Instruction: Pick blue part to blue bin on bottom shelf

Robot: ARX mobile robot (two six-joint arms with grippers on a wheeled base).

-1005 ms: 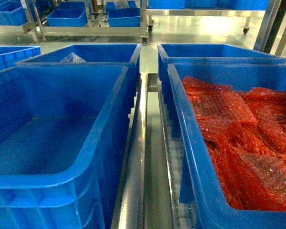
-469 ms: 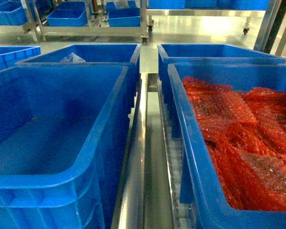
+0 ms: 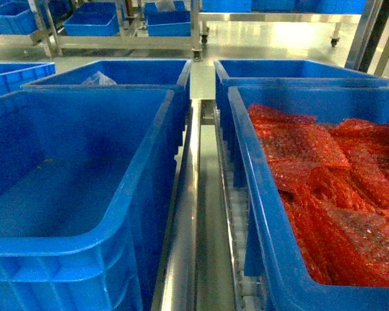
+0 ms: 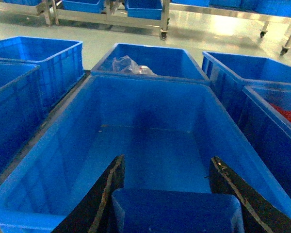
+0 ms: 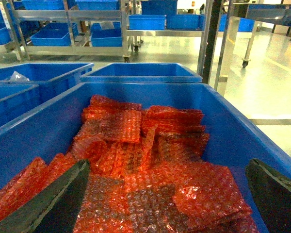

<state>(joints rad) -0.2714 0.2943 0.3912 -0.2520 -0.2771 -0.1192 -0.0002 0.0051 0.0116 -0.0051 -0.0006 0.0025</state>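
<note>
Left claw grips the small dark blue block in front of the deep blue plastic crate, not yet ready to drop; right claw hangs open.

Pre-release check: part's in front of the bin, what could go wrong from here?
1. The blue part is held in the left end effector in front of the near rim of the deep blue bin. Released from here, it may bounce on the floor.
2. Dark blue on blue: confirming placement may be hard.
3. The right end effector hangs open over the red packets and could snag if it dips.
</note>
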